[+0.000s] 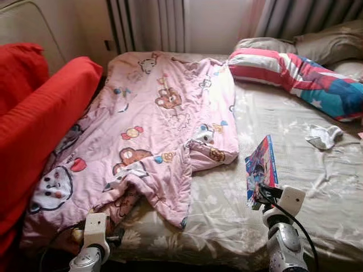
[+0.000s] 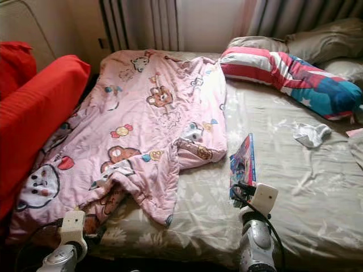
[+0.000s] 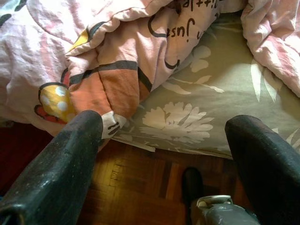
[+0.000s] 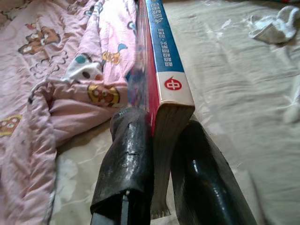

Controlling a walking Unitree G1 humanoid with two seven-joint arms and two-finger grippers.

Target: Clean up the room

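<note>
While the right tool (image 4: 159, 154) clamps a thin book (image 1: 261, 168) between its two black fingers (image 4: 129, 159), spine up and held on edge over the bed (image 1: 295, 187), the left tool (image 3: 164, 154) hangs spread wide and empty at the bed's near edge, just short of the pink cartoon quilt (image 1: 153, 130), with wooden floor (image 3: 136, 178) below it.

Progress, judged from the layout: early. One item, the book, is in hand and lifted off the sheet but not put anywhere yet; no shelf or drop-off spot visible. Still to do, probably: quilt lies rumpled and skewed, one corner folded under near the bed's middle, lower edge drooping over the side. A small white crumpled cloth (image 1: 324, 136), maybe a sock, can't tell, sits loose on the sheet well apart from the book, toward the pillows. Striped red-white-blue pillow (image 1: 295, 76) lies slanted across the head end, touching two beige pillows (image 1: 317, 45) behind it.

Surface: beige sheet with pale flower print, wrinkled, soft, sunlit patches. Room: red cushioned sofa or chair (image 1: 39, 119) pressed against the bed on the robot's left, quilt edge touching it; grey curtain left of centre on the back wall, grey curtains (image 1: 306, 17) at far right.
</note>
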